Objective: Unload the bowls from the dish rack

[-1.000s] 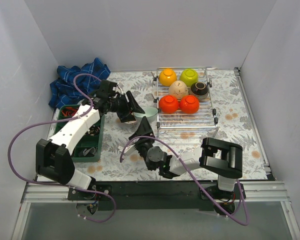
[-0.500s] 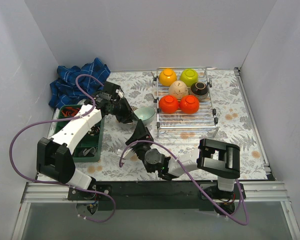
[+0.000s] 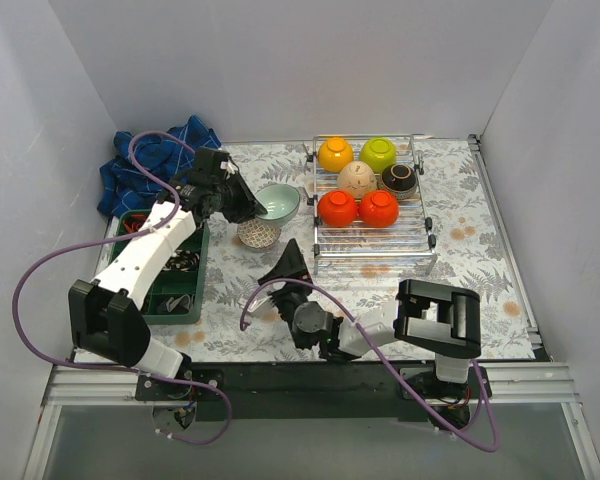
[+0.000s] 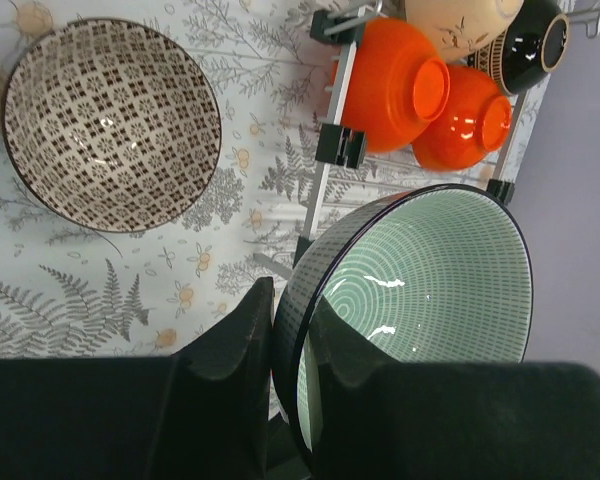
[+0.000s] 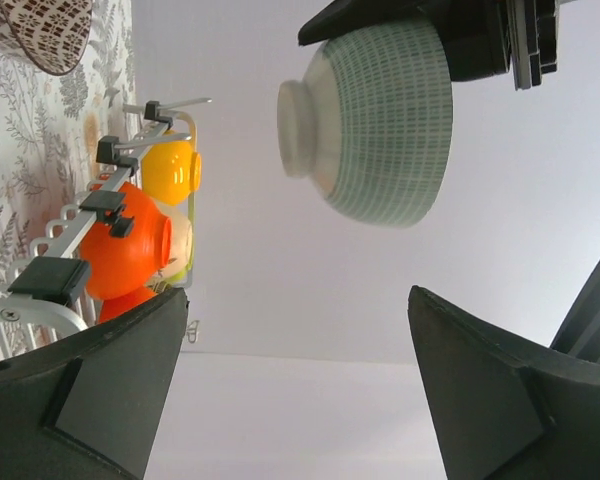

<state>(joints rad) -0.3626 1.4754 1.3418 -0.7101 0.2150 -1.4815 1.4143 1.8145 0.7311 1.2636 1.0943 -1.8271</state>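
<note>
Six bowls sit upside down, foot rings up, in the dish rack (image 3: 375,240), which stands against the far edge of the table (image 3: 475,250), right of its middle: an orange-yellow bowl (image 3: 335,153) and a lime green bowl (image 3: 378,153) in the far row, a speckled beige bowl (image 3: 357,179) and a dark brown bowl (image 3: 398,179) in front of them, and nearest, a red-orange bowl (image 3: 337,208) touching a second red-orange bowl (image 3: 379,208). Just left of the rack's left rail, the pale blue-green bowl (image 3: 279,201) hangs clear of the tabletop, tilted, with the left gripper (image 4: 288,320) pinched narrowly on its rim, one finger inside and one outside. Below it and slightly toward the near edge, the white patterned bowl (image 3: 258,234) rests upright on the table, apart from the rack. The right gripper (image 3: 283,265) points forward, roughly level, from near the middle of the near edge, its jaws spread wide and holding nothing, the blue-green bowl ahead of it. A green tray (image 3: 168,300) lies along the left edge, and a blue cloth (image 3: 145,165) is bunched in the far left corner
</note>
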